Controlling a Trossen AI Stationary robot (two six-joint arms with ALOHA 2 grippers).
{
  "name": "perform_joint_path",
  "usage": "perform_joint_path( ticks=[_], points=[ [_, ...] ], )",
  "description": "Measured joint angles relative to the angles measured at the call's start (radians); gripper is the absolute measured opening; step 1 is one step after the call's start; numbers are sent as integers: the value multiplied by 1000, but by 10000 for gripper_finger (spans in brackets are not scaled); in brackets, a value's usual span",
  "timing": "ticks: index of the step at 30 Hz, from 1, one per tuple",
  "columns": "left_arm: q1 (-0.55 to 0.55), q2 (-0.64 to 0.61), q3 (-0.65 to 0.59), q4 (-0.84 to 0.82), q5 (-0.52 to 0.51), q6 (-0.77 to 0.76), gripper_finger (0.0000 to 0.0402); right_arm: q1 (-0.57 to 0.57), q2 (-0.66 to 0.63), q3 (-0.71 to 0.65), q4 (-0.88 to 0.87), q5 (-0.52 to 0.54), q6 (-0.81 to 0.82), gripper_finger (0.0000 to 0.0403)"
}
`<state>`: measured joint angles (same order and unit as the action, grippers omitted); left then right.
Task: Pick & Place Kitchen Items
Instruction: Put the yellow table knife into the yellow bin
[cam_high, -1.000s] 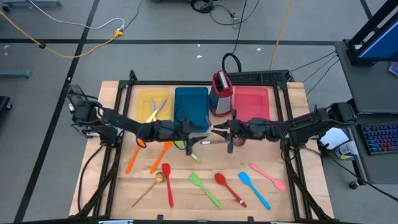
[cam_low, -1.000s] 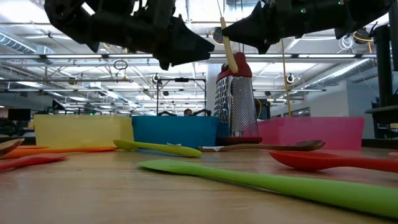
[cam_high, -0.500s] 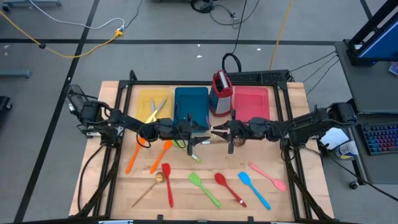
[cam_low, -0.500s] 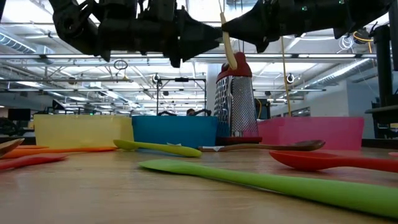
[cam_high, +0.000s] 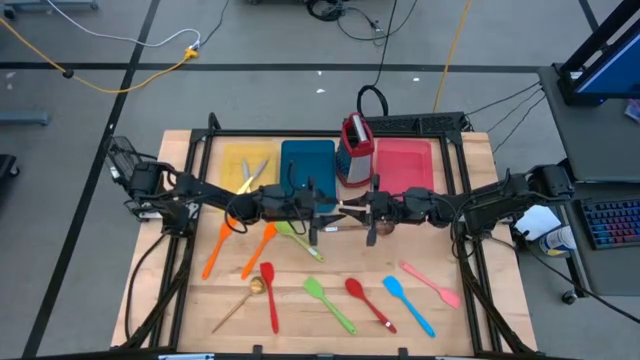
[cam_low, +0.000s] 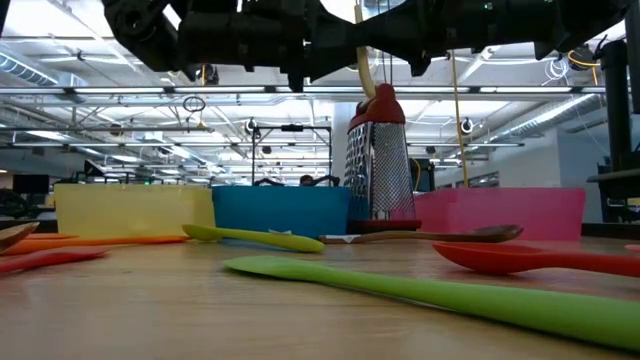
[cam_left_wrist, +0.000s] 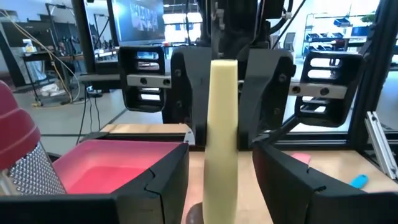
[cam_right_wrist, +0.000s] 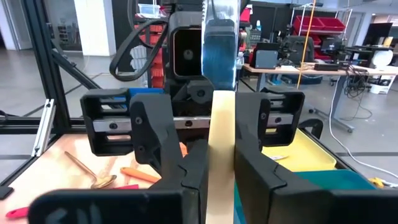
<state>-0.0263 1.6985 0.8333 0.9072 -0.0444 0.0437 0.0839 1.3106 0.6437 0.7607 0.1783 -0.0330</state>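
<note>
The right gripper (cam_high: 352, 210) hangs above the middle of the table, its 2 fingers (cam_right_wrist: 186, 168) clamped narrow on a cream-handled utensil (cam_right_wrist: 221, 149). The left gripper (cam_high: 322, 210) faces it from just beside, fingers (cam_left_wrist: 161, 183) spread wide on either side of the same cream handle (cam_left_wrist: 221, 143), not visibly pressing it.

Just behind the 2 grippers stands a box grater (cam_high: 355, 152) with a red top, between the blue tray (cam_high: 308, 165) and the pink tray (cam_high: 405, 165). Beyond the blue tray, on the left gripper's side, the yellow tray (cam_high: 232, 160) holds silver-bladed knives (cam_high: 250, 177).

Below the grippers a lime spoon (cam_high: 300, 240) lies on the wooden table (cam_high: 480, 300). Toward the left arm lie 2 orange spatulas (cam_high: 215, 250). Nearer the front edge lie a red spatula (cam_high: 270, 295), a wooden spoon (cam_high: 240, 303), a green spatula (cam_high: 330, 303), a red spoon (cam_high: 367, 302), a blue spatula (cam_high: 408, 304) and a pink spatula (cam_high: 430, 282).

The low view shows a large hall beyond the table, with ceiling beams and strip lights (cam_low: 150, 105). The floor around is grey, crossed by cables (cam_high: 100, 45).
</note>
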Motion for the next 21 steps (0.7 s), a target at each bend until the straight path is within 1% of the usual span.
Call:
perform_joint_path(
  ticks=[6, 8, 11, 15, 18, 21],
  points=[
    [11, 0, 13, 1, 4, 0, 183, -1, 0, 0, -1, 1, -9, 50],
    [16, 0, 13, -1, 7, 0, 177, -1, 0, 0, 0, 4, -10, 50],
    [21, -2, 14, -21, 15, 0, 152, -5, 0, -1, 0, 2, -10, 50],
    [28, -3, 15, -42, 60, -4, 117, -13, 0, -3, -1, -3, -14, 50],
    [29, -3, 15, -43, 65, -4, 118, -18, 0, -3, -1, -8, -10, 50],
    [28, -3, 15, -48, 66, 4, 145, -18, 0, -3, 0, -4, -14, 50]
  ],
)
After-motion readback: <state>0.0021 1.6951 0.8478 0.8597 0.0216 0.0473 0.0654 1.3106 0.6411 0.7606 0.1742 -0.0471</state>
